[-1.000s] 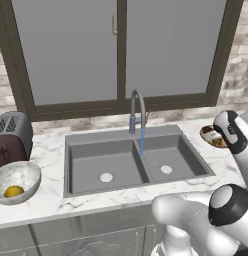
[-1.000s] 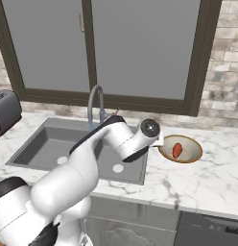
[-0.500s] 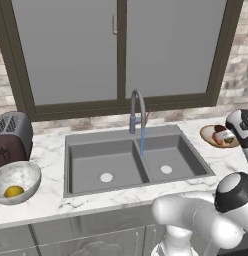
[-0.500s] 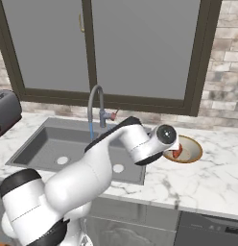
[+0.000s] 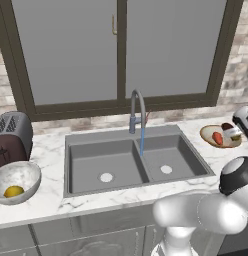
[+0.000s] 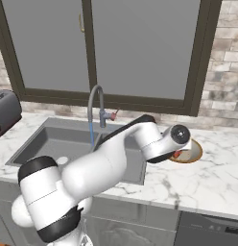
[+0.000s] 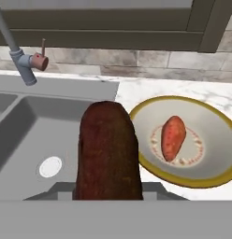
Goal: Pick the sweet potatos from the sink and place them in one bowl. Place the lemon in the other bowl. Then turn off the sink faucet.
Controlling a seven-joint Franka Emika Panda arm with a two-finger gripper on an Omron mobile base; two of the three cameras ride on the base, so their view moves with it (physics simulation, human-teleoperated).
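In the hand view a dark brown-maroon sweet potato (image 7: 107,149) stands upright in my grip, hiding the fingertips. It hangs over the sink's (image 7: 24,135) right edge, just left of the shallow tan bowl (image 7: 183,179). That bowl holds the orange-red sweet potato (image 7: 173,137). From the left base view my gripper (image 5: 230,132) is shut on the dark tuber right above the tan bowl (image 5: 208,134). The lemon (image 5: 13,191) lies in the marbled bowl (image 5: 21,172) at the far left. A thin blue stream of water runs from the faucet (image 5: 137,107) into the sink (image 5: 86,152).
A dark toaster (image 5: 11,136) stands behind the marbled bowl on the left counter. The faucet's side lever (image 7: 39,60) sticks out to the right. My white arm (image 6: 116,153) stretches across the sink's right basin. Marble counter (image 6: 207,180) lies in front of the tan bowl.
My arm has swung further right along the counter, carrying the dark sweet potato from the sink side to over the tan bowl. The jaws stayed shut.
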